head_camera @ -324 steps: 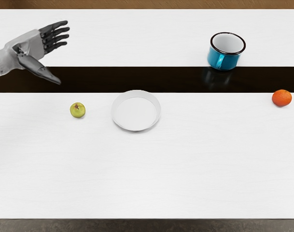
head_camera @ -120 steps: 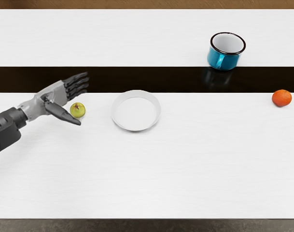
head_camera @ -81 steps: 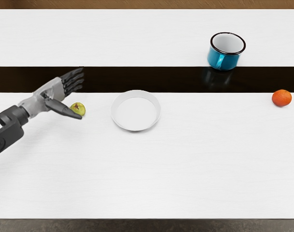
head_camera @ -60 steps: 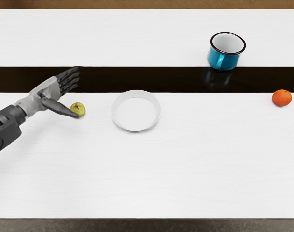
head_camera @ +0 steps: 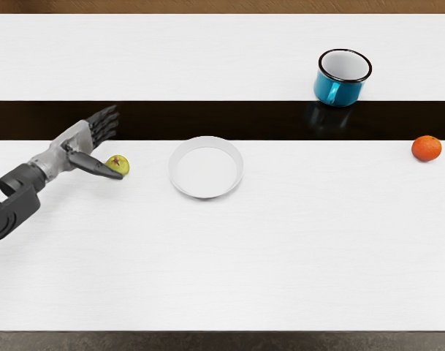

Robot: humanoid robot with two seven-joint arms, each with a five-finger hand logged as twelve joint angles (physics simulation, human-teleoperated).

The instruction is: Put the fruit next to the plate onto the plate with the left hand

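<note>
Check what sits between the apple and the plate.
Nothing. The head view shows only a bare stretch of white table between the apple and the plate, which lie apart.

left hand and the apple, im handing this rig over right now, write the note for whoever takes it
Left hand: open, fingers spread, just left of the green apple. The thumb reaches toward the apple's near side; I cannot tell if it touches. No grasp.
Right hand: not in view.
The apple sits on the table, left of the white plate and apart from it.
The blue mug at the back right and the orange at the far right are not part of the job.
Done: hand brought up to the apple.
Left: close on the apple, lift it, carry it right, set it on the plate.
</note>
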